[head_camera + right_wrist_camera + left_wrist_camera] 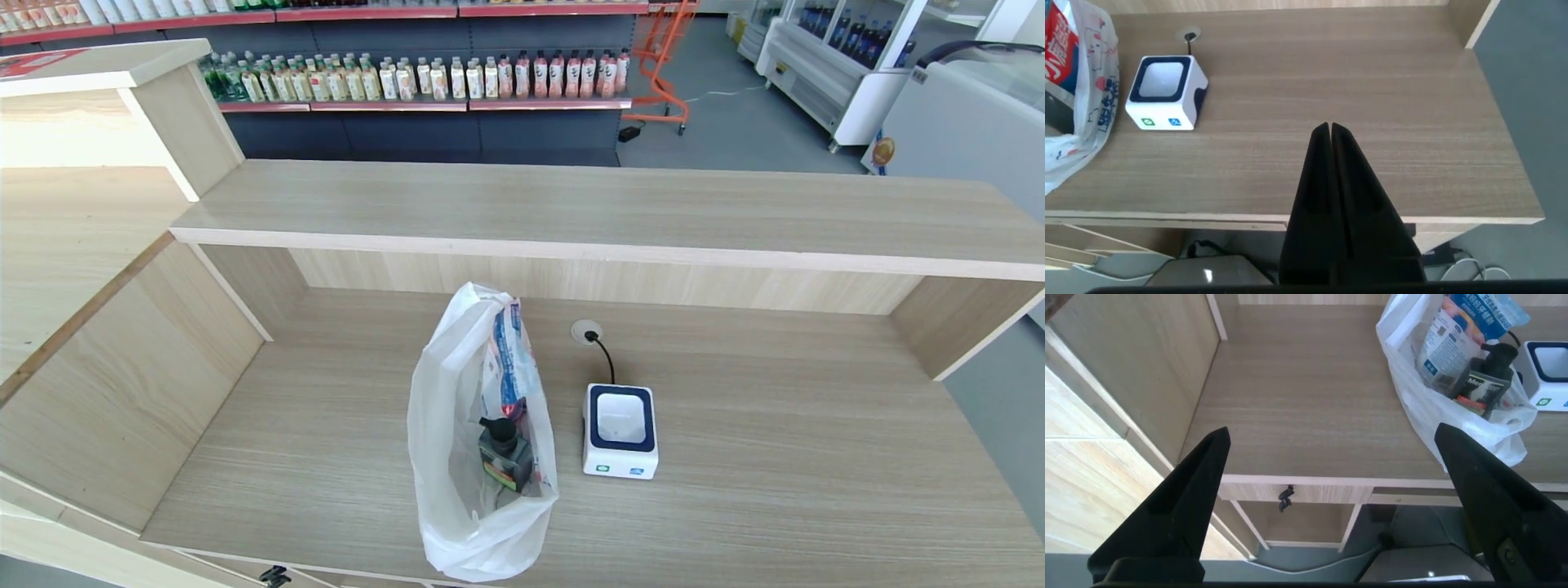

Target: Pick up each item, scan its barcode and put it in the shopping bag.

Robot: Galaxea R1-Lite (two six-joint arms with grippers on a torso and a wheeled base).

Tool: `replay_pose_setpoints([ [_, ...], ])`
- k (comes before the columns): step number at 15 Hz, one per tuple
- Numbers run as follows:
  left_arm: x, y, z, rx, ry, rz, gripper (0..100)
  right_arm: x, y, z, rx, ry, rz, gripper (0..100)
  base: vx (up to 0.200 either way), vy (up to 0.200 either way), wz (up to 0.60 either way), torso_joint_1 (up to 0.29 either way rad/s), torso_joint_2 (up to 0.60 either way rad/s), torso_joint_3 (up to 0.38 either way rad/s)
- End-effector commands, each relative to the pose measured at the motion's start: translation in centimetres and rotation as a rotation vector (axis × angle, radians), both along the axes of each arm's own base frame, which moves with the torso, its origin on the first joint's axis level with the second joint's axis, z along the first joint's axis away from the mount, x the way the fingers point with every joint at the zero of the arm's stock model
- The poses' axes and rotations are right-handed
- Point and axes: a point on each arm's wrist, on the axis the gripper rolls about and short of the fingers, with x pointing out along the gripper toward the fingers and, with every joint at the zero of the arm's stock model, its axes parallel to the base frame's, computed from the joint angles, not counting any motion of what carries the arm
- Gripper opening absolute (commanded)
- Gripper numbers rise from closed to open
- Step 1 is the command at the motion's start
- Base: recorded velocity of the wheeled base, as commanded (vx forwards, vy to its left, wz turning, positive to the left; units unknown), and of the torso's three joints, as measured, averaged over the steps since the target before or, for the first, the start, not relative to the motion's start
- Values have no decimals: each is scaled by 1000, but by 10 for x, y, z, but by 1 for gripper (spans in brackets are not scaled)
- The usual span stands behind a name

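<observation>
White translucent plastic shopping bag (441,425) stands open at the front edge of the pale wood-grain worktop (800,441), left of middle. Inside it are a dark bottle with a black cap (504,453) and a blue, white and red packet (510,351). White cube scanner with a dark blue top (620,431) sits just beside the bag, towards the right edge, its black cable (606,359) running towards the back edge.

Left end effector (1331,449) is spread wide and empty by the front edge. Right end effector (1329,131) is clenched on nothing, above the front edge.
</observation>
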Motion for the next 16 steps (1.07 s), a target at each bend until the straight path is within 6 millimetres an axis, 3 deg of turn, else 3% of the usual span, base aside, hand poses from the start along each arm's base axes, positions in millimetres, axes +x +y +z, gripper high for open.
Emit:
replay_pose_setpoints([
  [1, 0, 0, -1, 0, 2, -2, 100, 0, 0, 0, 0, 0, -1, 0, 0, 0, 0, 0, 0, 0],
  [16, 0, 0, 0, 0, 0, -2, 100, 0, 0, 0, 20, -1, -1, 0, 0, 0, 0, 0, 0, 0],
])
